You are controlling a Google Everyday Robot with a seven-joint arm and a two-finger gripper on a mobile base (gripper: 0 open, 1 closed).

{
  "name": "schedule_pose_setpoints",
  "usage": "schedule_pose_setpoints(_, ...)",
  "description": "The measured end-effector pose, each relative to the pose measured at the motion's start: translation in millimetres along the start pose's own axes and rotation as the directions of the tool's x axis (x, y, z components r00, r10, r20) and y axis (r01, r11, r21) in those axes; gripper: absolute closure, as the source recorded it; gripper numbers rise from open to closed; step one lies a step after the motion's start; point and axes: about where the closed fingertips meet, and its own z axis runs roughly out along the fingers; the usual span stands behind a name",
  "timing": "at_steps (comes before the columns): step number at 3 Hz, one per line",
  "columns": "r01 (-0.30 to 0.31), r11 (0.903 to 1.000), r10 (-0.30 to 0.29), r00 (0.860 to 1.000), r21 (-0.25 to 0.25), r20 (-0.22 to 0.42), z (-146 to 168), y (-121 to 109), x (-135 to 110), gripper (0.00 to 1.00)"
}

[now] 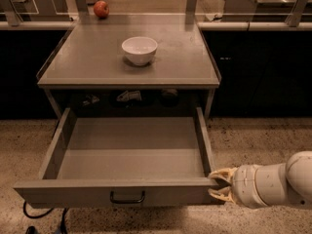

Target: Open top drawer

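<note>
The speckled floor (258,135) runs under everything here. On it stands a grey metal table (185,67), backed up against a darker counter with a rail along the rear. Just below the tabletop, the top drawer (131,162) is pulled well out toward where I'm standing, showing a plain grey interior, with its tall front panel nearest me. From the lower right comes the robot's white arm (273,182), lying low and about level with the drawer front. At its tip the gripper (215,184) sits right at the front right corner of the drawer, its two pale fingers (222,172) parted, one above the other, with the corner between or just beside them; I can't tell which. A white bowl (139,49) stands upright on the tabletop, a little in front of the middle. A red apple (101,9) rests at the far left rear. A small dark wire handle (127,198) hangs at the centre of the drawer front
</note>
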Motion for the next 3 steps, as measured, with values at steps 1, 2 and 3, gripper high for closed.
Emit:
schedule_pose_setpoints(1,0.003,1.0000,-0.003,1.000,0.000,0.005,-1.8,9.8,3.2,1.00)
schedule_pose_setpoints(2,0.003,1.0000,-0.003,1.000,0.000,0.005,-3.8,9.0,1.0,0.85)
schedule_pose_setpoints(3,0.003,1.0000,-0.003,1.000,0.000,0.005,-3.8,9.0,1.0,0.62)
